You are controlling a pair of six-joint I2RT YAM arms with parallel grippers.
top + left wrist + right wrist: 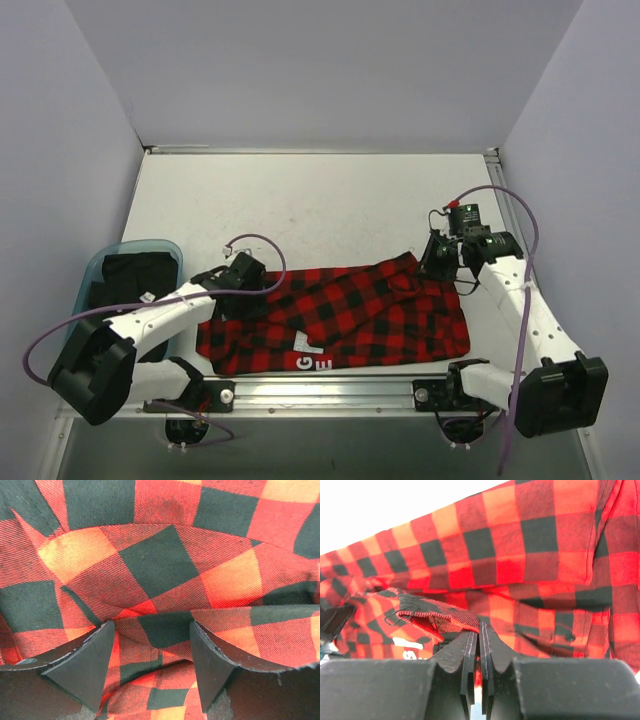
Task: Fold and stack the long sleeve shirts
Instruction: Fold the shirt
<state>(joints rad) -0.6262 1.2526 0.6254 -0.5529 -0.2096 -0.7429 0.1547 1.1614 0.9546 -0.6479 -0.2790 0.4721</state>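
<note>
While the red-and-black buffalo-check flannel shirt [350,315] lies bunched along the near edge of the white table [300,200], I see my left gripper [151,625] down on its left end, fingers apart over the cloth. My right gripper [479,629], fingers together, pinches a hem fold at its far right corner.

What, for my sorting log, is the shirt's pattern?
The shirt is red-and-black check, clearest in the left wrist view.
</note>
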